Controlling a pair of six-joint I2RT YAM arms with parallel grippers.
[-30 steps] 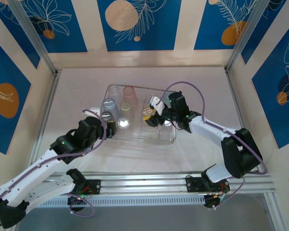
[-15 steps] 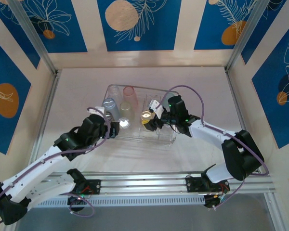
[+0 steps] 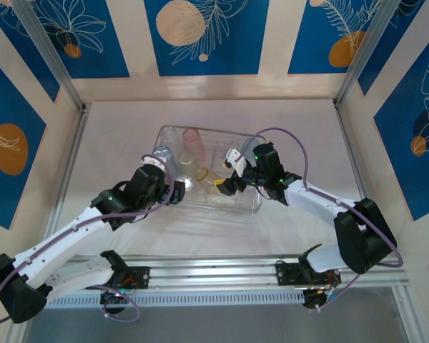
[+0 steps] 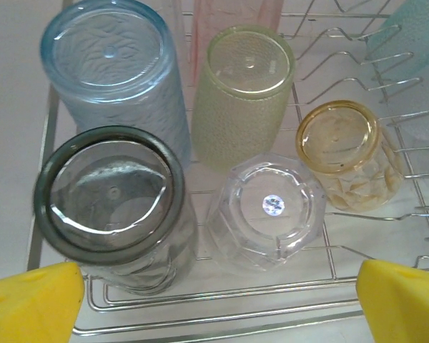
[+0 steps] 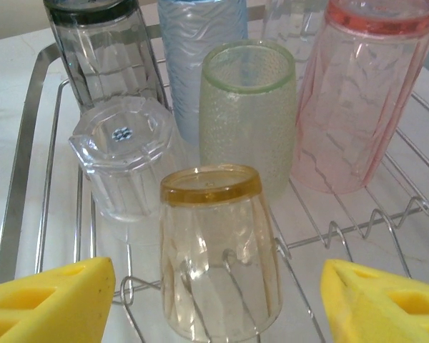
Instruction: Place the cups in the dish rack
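The dish rack [image 3: 244, 206] holds several cups standing mouth down. In the left wrist view I see a blue cup [image 4: 111, 64], a smoky grey cup [image 4: 111, 193], a yellow-green cup [image 4: 247, 78], a clear cup [image 4: 268, 211] and an amber cup [image 4: 343, 146]. My left gripper [image 3: 176, 192] hovers open over the rack's near-left edge, holding nothing. My right gripper [image 5: 218, 307] is open, its yellow pads [image 5: 50, 300] apart on either side of the amber cup [image 5: 218, 250] and not touching it. A pink cup [image 5: 357, 93] stands behind.
A teal cup [image 4: 415, 28] sits at the top right of the left wrist view. Divider prongs [image 5: 343, 229] rise from the rack's floor on its right half. Bare white tabletop [image 3: 129, 128] surrounds the rack, bounded by metal rails and patterned walls.
The right gripper opened a little wider and now stands open around the amber cup in the rack's middle. The left gripper moved right to the rack's near edge.
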